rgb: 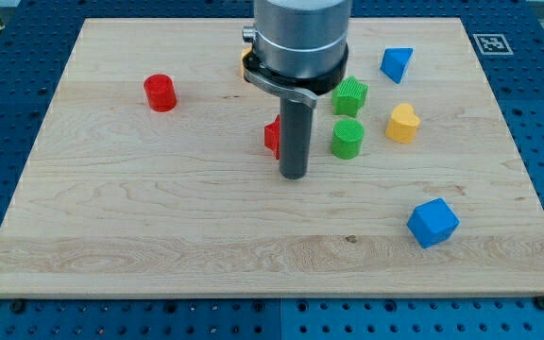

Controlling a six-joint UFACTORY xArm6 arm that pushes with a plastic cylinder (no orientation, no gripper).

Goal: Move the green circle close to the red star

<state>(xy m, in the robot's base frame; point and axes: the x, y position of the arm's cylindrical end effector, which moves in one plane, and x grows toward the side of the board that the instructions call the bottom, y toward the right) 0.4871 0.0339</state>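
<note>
My tip point(294, 176) stands upright beside the red star point(272, 136) (half hidden).

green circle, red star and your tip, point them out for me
green circle point(348, 138), camera view, ridged top face
red star point(272, 136), camera view, visible left part beside the rod
my tip point(294, 176), camera view, rod's very end

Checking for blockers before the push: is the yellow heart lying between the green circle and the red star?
No: the yellow heart lies to the view's right of the green circle, while the red star is on its left.
</note>
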